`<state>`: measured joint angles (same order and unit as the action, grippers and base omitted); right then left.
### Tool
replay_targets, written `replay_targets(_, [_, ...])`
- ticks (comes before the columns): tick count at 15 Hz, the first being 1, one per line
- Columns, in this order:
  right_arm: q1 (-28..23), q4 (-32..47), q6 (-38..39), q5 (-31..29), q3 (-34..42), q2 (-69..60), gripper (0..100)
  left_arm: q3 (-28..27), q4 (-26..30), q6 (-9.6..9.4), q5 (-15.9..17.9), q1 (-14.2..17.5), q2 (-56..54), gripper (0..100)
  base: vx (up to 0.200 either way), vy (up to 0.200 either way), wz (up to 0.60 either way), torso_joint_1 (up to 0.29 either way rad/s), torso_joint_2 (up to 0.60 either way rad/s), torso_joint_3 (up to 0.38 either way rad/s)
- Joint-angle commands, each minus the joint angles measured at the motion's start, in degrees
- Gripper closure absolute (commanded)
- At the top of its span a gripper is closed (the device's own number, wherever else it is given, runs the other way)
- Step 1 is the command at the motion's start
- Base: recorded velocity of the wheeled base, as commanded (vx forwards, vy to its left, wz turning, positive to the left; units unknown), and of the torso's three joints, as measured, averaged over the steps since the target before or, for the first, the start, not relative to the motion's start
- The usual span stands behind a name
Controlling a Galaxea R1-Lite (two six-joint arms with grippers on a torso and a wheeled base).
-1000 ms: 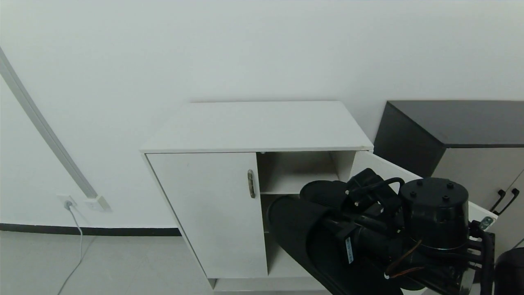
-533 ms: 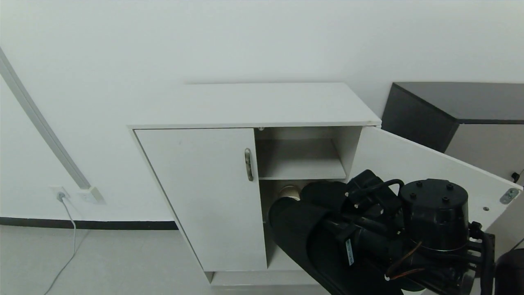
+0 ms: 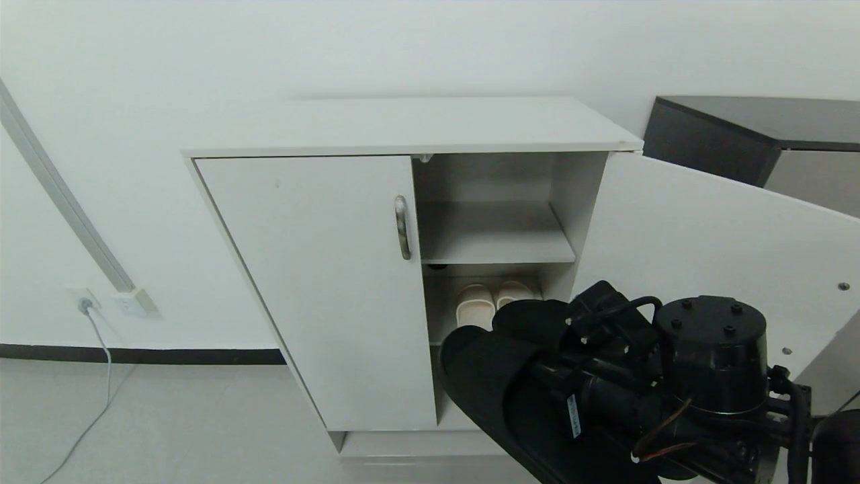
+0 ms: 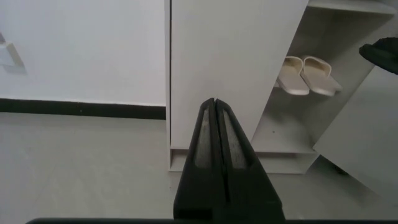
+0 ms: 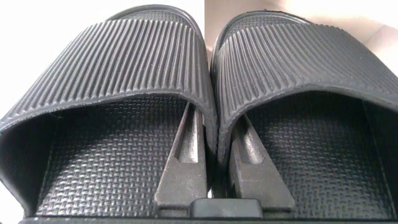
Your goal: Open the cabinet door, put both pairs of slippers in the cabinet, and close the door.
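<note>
A white cabinet (image 3: 416, 124) stands against the wall with its right door (image 3: 712, 242) swung open and its left door (image 3: 322, 289) closed. A pair of beige slippers (image 3: 494, 302) lies on the lower shelf, also seen as beige slippers (image 4: 308, 74) in the left wrist view. My right gripper (image 5: 214, 155) is shut on a pair of black slippers (image 5: 155, 68), pinching their adjoining inner straps; the black slippers (image 3: 504, 363) hang in front of the open compartment. My left gripper (image 4: 215, 127) is shut and empty, low before the closed left door.
A dark cabinet (image 3: 752, 134) stands to the right, behind the open door. A wall socket (image 3: 84, 302) with a cable sits low on the wall at the left. Bare grey floor (image 4: 81, 162) lies in front of the cabinet.
The whole head view has shifted, so the camera moved lower: the cabinet sits higher in the picture and the beige slippers on the lower shelf have come into sight. The right arm's place in the picture is unchanged.
</note>
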<state>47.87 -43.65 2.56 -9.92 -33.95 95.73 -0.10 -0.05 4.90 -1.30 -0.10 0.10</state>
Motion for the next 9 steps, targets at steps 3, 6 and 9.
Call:
replay_targets(3, [0.03,-0.03,-0.01,-0.01,0.2,0.07,100,0.01,-0.04,0.02,-0.01,0.01,-0.01,100,0.0,0.0,0.0,-0.085,0.45,0.362])
replay_targets(6, [0.03,-0.12,-0.01,-0.01,0.2,0.07,100,0.01,-0.04,0.02,-0.01,0.01,-0.01,100,0.0,0.0,0.0,-0.036,0.44,0.396])
replay_targets(9, [0.03,-0.12,-0.01,-0.01,0.64,-0.02,100,0.01,-0.04,0.02,-0.01,0.01,-0.01,100,0.0,0.0,0.0,-0.004,0.24,0.232])
